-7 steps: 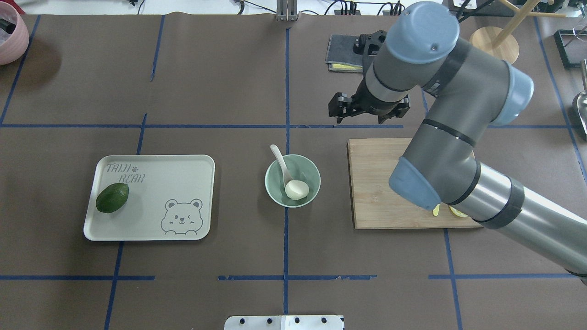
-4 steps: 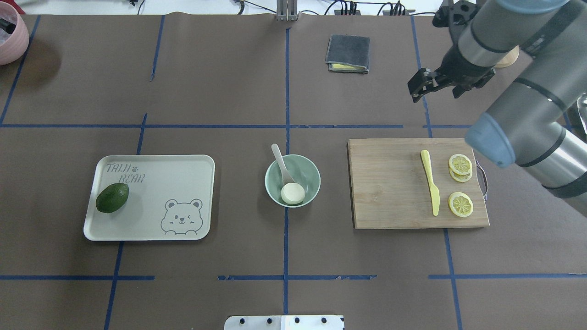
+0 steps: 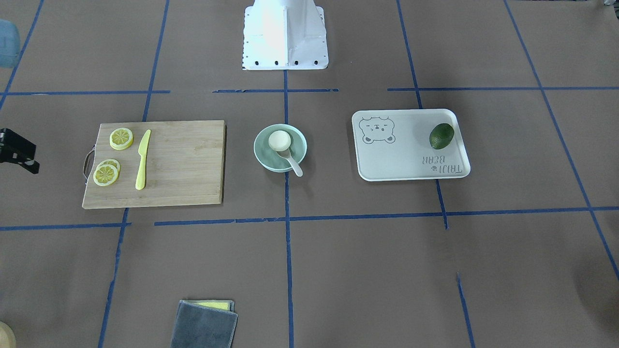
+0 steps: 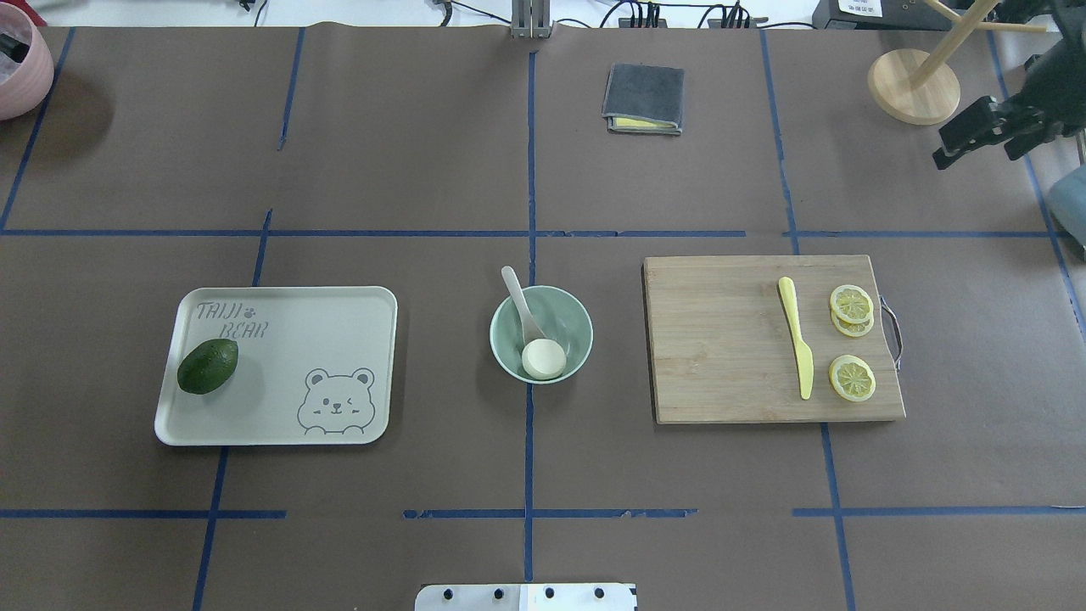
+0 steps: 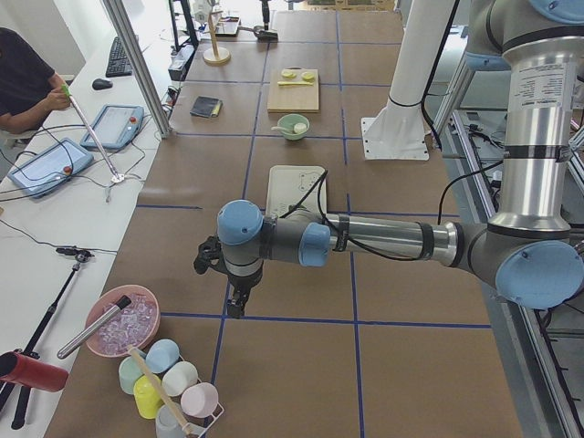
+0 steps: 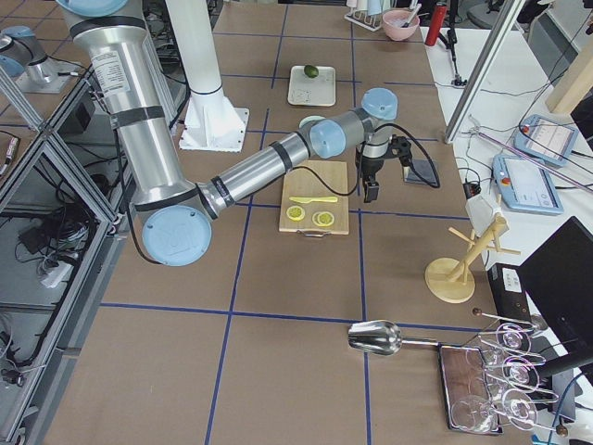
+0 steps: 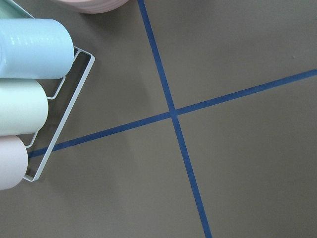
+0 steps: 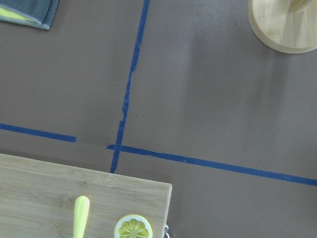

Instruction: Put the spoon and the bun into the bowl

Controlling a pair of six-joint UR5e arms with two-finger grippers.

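Note:
The pale mint-green bowl stands at the table's middle, also in the front-facing view. The white bun lies inside it with its round cream face up. The off-white spoon rests in the bowl, scoop under the bun, handle sticking out over the far rim. My right gripper is open and empty, high at the far right, well away from the bowl. My left gripper shows only in the exterior left view, far off near the cups; it is open.
A white bear tray with an avocado is left of the bowl. A wooden board with a yellow knife and lemon slices is right. A grey cloth and a wooden stand sit at the back.
My right arm has swung from above the board out to the far right edge. The bun still lies in the bowl with its round face up.

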